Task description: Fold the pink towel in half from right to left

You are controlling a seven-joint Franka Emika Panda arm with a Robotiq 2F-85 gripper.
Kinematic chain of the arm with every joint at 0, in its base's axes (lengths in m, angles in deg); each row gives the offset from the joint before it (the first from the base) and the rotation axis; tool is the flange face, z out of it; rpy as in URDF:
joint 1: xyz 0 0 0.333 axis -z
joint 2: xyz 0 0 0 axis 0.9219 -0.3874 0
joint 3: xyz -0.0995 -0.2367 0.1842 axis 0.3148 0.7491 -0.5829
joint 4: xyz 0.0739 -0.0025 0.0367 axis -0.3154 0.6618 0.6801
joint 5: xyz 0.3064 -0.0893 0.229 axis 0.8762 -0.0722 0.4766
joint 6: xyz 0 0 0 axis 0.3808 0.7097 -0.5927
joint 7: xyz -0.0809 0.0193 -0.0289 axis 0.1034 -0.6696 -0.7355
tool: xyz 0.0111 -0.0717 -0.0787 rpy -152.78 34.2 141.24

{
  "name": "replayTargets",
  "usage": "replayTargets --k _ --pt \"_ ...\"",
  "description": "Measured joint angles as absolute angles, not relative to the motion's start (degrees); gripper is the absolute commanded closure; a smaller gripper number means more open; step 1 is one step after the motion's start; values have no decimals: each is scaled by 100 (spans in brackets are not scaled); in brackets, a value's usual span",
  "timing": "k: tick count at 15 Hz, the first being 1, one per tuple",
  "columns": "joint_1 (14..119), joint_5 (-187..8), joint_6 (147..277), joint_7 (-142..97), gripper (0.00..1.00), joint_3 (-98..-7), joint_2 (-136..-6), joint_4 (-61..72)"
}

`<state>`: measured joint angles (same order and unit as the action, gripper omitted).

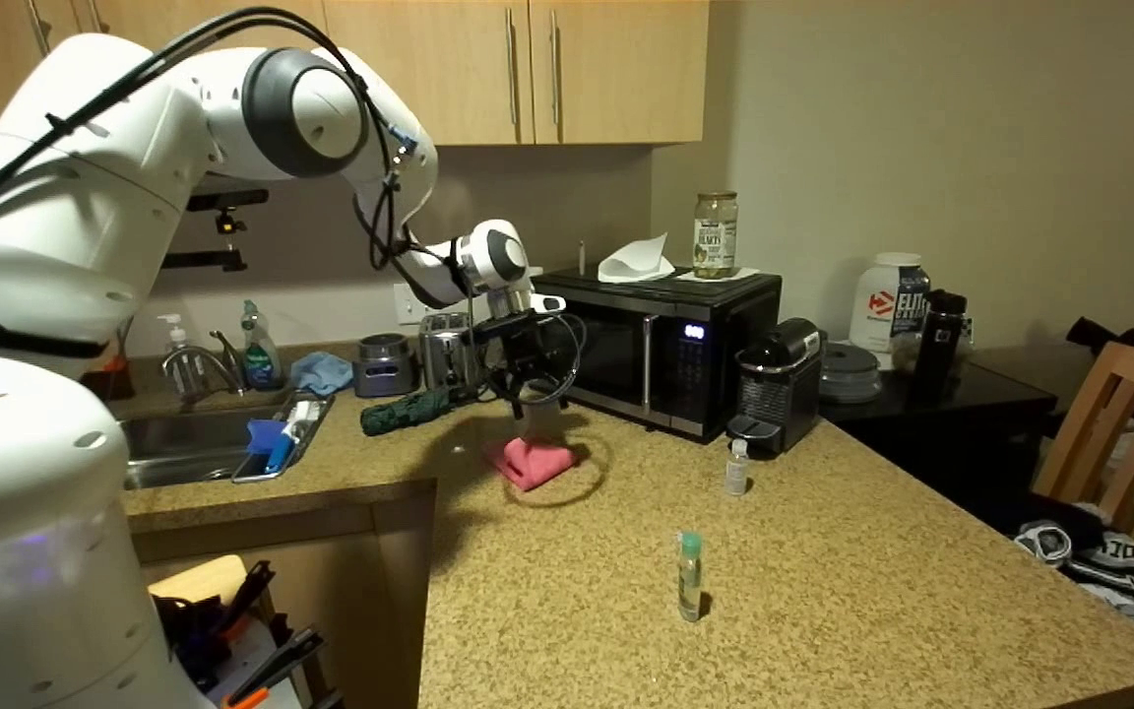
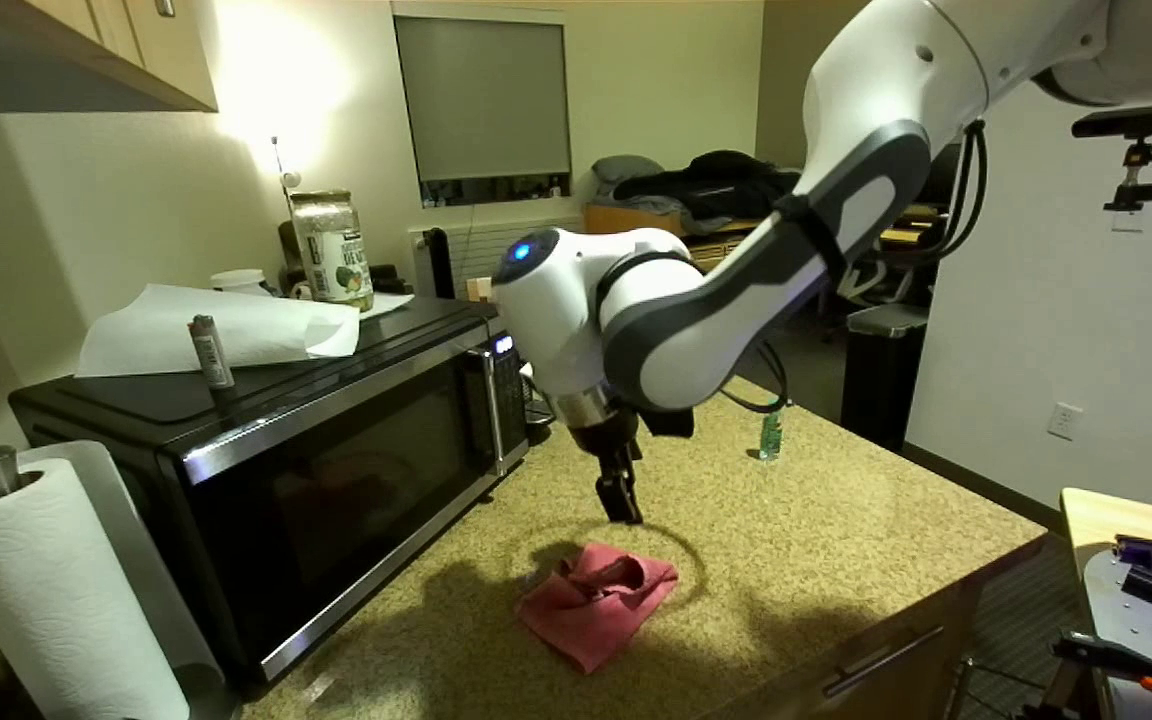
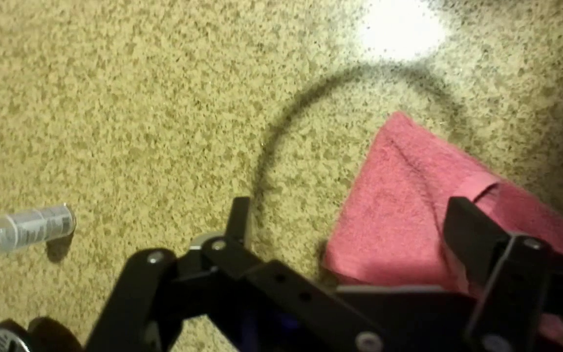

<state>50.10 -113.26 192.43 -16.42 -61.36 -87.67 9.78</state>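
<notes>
Pink towel (image 2: 591, 622), rumpled, one fold gaping, on the speckled counter (image 2: 806, 520), lower centre of the frame in an exterior view, and I have the gripper (image 3: 351, 215) hanging over it, fingers spread wide! Black microwave (image 2: 356, 480) looms at left there, and my wrist view catches a small clear bottle (image 3: 32, 227) at its left edge.

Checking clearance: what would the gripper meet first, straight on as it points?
Pointing down, the gripper likely meets the pink towel first, under one finger; the other seems above countertop. Depth unclear.
</notes>
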Motion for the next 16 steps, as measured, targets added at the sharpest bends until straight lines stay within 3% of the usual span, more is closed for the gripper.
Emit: replayTargets --k 8,16 --pt "6253 -8976 19241 -2344 0 -6129 -8116 1367" --pt "6793 -7306 19236 -3770 0 -6269 -7994 1410"
